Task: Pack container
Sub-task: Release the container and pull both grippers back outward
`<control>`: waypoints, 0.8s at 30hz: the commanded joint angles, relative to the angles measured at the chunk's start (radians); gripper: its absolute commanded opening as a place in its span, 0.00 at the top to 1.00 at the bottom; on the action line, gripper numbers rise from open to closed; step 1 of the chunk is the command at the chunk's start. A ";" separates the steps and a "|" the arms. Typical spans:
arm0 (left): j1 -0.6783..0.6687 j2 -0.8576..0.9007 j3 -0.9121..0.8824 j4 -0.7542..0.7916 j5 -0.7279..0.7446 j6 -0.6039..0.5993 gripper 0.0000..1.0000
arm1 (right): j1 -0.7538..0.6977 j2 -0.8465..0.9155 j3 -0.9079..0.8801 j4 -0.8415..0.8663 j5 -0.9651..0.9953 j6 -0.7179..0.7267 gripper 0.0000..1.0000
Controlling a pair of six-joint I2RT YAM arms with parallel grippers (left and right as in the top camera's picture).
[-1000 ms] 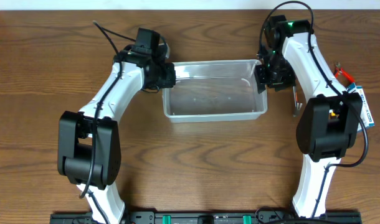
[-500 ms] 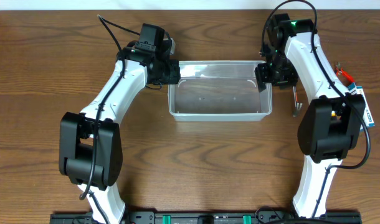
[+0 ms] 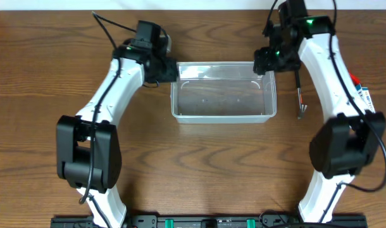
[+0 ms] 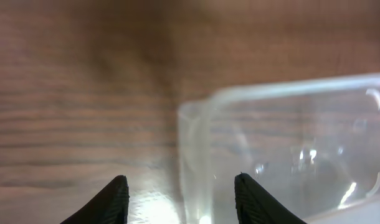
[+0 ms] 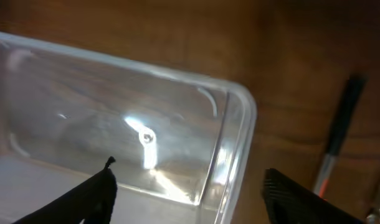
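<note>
Where the container (image 3: 223, 95) rests on the bench (image 3: 199, 164) between the two arms, we see the left pincer (image 4: 180, 186) open astride its far left corner wall, and the right pincer (image 5: 190, 180) open wider astride its far right corner, neither gripping it.

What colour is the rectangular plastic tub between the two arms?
The rectangular plastic tub is clear and colourless; best seen overhead.
</note>
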 commanded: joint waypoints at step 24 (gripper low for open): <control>0.591 -0.207 0.059 -0.051 -0.155 0.009 0.02 | -0.378 -0.247 -0.036 -0.158 0.207 0.020 0.14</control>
